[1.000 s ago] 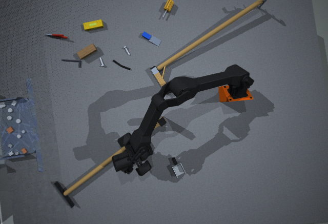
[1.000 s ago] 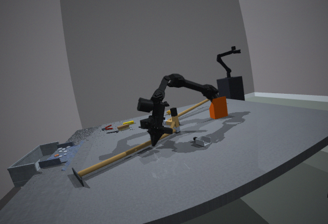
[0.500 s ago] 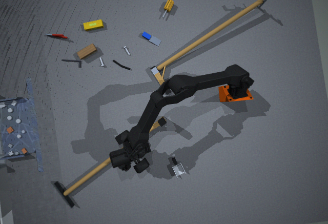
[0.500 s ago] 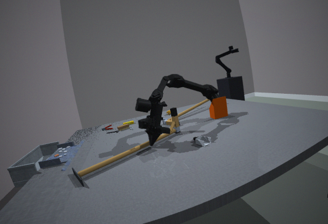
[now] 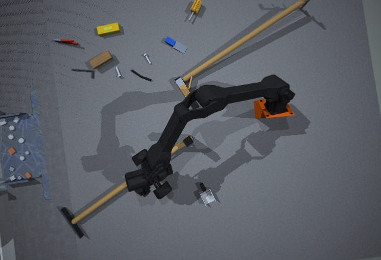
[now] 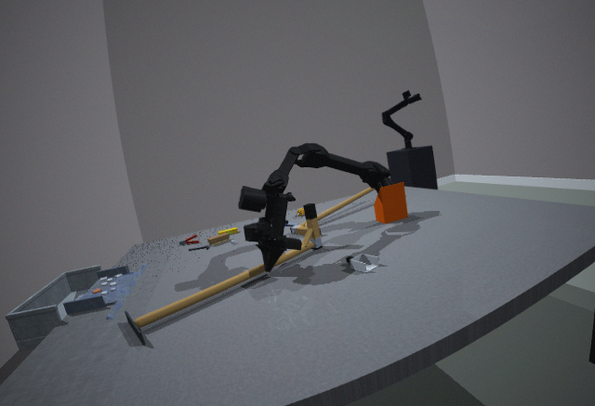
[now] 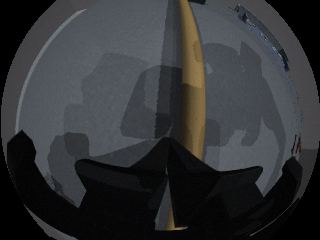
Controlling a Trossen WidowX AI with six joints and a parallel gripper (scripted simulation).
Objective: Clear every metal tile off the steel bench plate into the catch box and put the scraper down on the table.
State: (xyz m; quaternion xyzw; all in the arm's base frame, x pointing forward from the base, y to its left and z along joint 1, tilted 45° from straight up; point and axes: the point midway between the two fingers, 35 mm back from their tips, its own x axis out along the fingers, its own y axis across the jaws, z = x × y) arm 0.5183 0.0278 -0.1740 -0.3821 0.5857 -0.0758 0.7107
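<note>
The long scraper, a tan wooden pole with a flat black blade at its end, lies flat on the grey surface. Its blade points toward the corner near the steel bench plate. The black claw hangs point-down right over the pole, about midway along it. Its fingers are pressed fully together and, as far as I can judge, pinch nothing; the pole runs beneath them in the wrist view.

The pole looks stiff and slim, and being so long it should swing hard about any grip point. A hold near the middle, about where the claw is now, seems best for balance. The round wood may roll or twist between the pads. To take it, the fingers must first spread and straddle the pole.

The small metal tiles, white, grey and 2 orange, lie scattered on the plate. The grey catch box stands at the plate's far end.

A 2nd long wooden pole with a metal hook end lies well apart and could be mistaken for the scraper. A small metal clip lies near the claw, beside the pole. The yellow block, wooden block and bolts lie well away from the likely sweep.
</note>
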